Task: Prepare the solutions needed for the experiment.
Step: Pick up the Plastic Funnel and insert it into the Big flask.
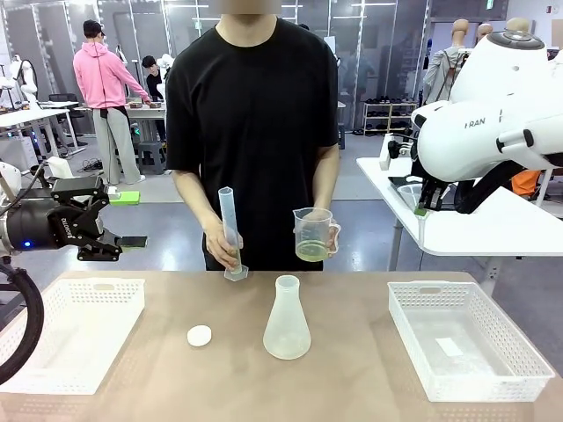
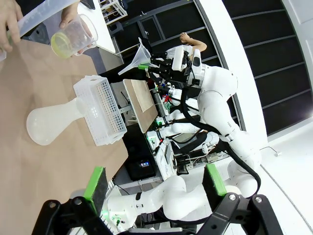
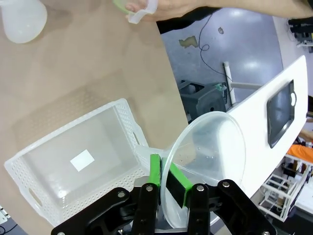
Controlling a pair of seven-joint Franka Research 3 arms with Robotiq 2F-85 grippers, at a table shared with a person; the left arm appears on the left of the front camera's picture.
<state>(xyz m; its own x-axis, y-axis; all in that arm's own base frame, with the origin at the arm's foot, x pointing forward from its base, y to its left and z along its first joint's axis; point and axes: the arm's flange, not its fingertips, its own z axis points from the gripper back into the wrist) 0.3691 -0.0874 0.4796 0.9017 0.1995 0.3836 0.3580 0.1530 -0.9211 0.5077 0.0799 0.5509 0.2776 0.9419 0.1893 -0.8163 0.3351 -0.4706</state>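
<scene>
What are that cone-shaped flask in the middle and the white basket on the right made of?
The flask looks like frosted translucent plastic: milky, matte, no glassy glints. The basket seems moulded white plastic, judging by its regular perforated walls.

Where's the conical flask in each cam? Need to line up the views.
Front: conical flask upright at table centre, right of the white cap.
Left wrist: conical flask at left middle, sideways in picture, next to the white basket.
Right wrist: conical flask at top-left corner, cropped, far beyond the clear funnel.
Shared landmark: the white basket on the robot's right.
</scene>
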